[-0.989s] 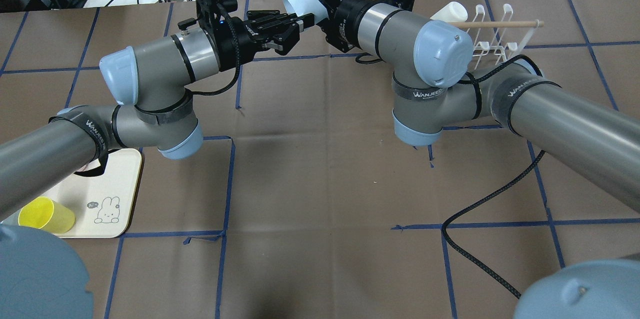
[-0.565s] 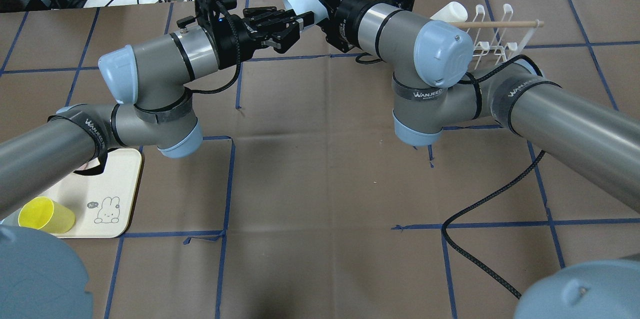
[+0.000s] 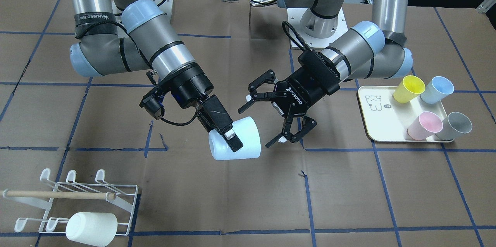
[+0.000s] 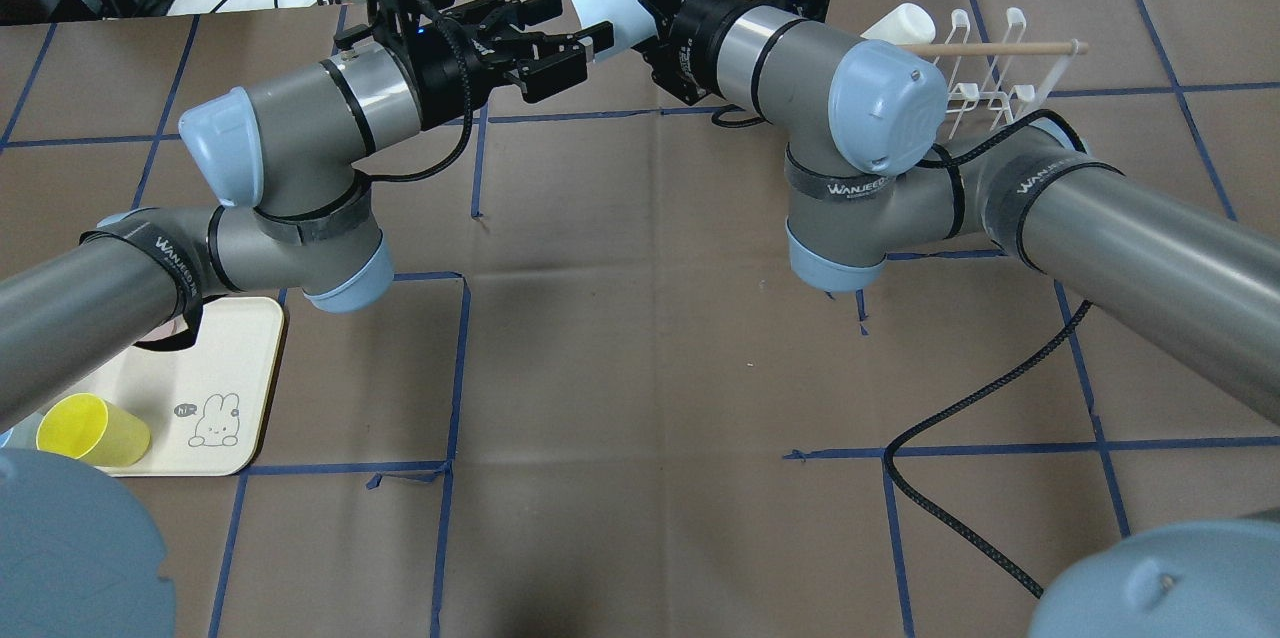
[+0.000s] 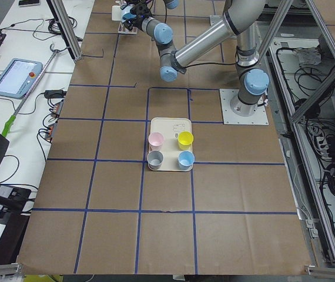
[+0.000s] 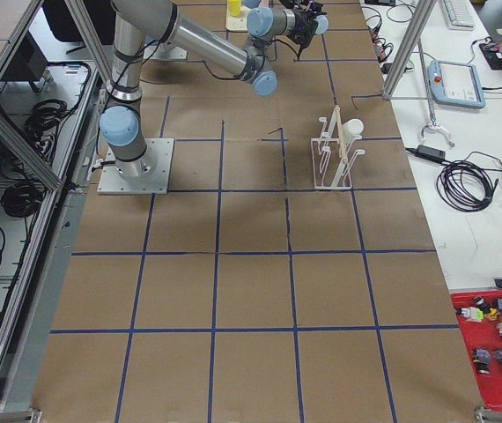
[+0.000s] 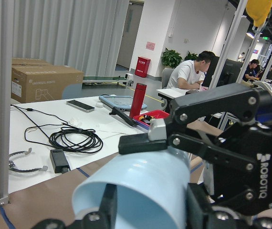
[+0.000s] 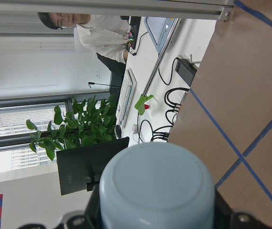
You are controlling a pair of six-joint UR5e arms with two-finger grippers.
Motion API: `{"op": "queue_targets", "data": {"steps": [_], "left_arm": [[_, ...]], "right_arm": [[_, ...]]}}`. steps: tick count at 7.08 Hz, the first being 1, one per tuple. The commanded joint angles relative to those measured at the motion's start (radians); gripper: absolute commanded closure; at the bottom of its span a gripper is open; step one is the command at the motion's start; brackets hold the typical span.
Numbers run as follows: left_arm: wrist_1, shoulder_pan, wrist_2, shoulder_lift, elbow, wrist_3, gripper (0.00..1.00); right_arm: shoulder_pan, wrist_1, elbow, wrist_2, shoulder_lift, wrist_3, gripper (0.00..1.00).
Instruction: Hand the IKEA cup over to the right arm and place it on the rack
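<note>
My right gripper, with black block fingers, is shut on a pale blue cup and holds it on its side above the table. In the overhead view the cup is at the far middle. My left ROBOTIQ gripper is wide open and empty, just beside the cup's end and apart from it; it also shows in the overhead view. The left wrist view looks into the cup's open mouth. The right wrist view shows its base. The white wire rack holds a white cup.
A cream tray on my left side carries yellow, blue, pink and grey cups. A black cable lies on the brown table cover. People sit at desks beyond the table.
My left gripper has opened wide and drawn back leftward from the cup. The cup stays in my right gripper, which has hardly moved.
</note>
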Motion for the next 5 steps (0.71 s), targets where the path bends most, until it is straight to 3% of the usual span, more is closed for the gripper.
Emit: {"op": "queue_targets", "data": {"steps": [1,3,5], "left_arm": [[0.000,0.057,-0.052,0.036,-0.043,-0.006,0.02],[-0.006,0.195,-0.155,0.130,-0.149,-0.006,0.02],[-0.020,0.258,-0.155,0.131,-0.164,-0.006,0.02]], "right_arm": [[-0.001,0.000,0.001,0.000,0.000,0.000,0.60],[-0.010,0.002,-0.013,0.000,0.003,-0.004,0.64],[-0.080,0.002,-0.019,0.000,0.003,-0.172,0.67]]}}
